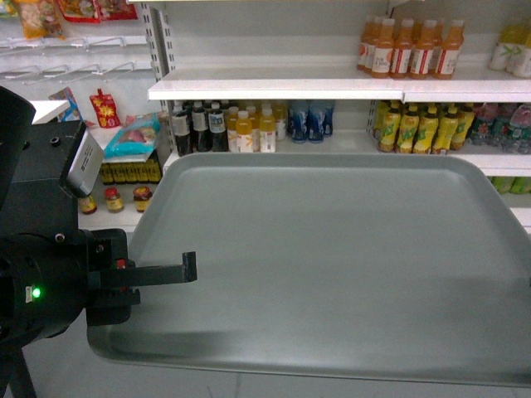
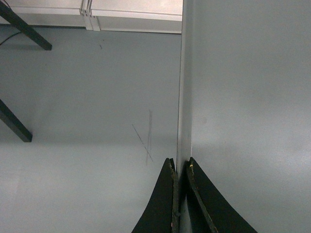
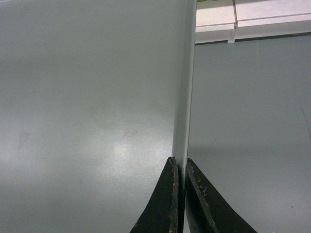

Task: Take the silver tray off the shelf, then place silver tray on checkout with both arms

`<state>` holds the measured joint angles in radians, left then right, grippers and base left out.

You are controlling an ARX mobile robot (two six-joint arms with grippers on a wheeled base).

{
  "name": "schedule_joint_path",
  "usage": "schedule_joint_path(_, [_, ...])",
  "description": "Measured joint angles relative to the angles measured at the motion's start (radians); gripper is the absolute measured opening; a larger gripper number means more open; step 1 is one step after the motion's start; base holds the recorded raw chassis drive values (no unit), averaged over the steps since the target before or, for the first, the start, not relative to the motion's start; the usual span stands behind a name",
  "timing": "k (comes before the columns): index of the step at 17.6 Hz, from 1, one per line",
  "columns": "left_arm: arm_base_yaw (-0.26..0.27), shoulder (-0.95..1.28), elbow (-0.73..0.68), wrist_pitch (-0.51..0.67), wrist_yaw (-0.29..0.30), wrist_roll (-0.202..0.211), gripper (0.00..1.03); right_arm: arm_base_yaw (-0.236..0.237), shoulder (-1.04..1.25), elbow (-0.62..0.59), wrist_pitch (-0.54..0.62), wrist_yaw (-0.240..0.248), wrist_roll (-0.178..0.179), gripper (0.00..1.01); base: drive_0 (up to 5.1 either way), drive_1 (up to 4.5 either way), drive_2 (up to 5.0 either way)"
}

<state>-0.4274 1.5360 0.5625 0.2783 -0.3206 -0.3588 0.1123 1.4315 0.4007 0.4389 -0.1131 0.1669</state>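
Head view shows the large flat grey-green metal tray (image 1: 332, 257) held up in the air in front of the glossy white store shelves (image 1: 274, 85) stocked with drink bottles (image 1: 411, 48), its near edge low in the frame. Both wrist views look along a tray rim over grey floor (image 2: 87, 97). The black left gripper (image 2: 181, 170) pinches the tray's left rim between its thin fingers (image 2: 167, 194), and the black right gripper (image 3: 181, 167) is pressed onto the right rim likewise.
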Motion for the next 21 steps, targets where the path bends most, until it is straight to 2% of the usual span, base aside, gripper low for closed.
schedule_joint_path(16, [0.0,0.0,0.0,-0.001,-0.001,0.0,0.03,0.0,0.0,0.0,0.001,0.001,0.0,0.03,0.1,-4.09,4.2])
schedule_joint_path(21, [-0.005,0.0,0.0,-0.001,-0.005,-0.001,0.03,-0.002,0.0,-0.002,-0.002,0.004,0.0,0.03,-4.4,0.45,4.0])
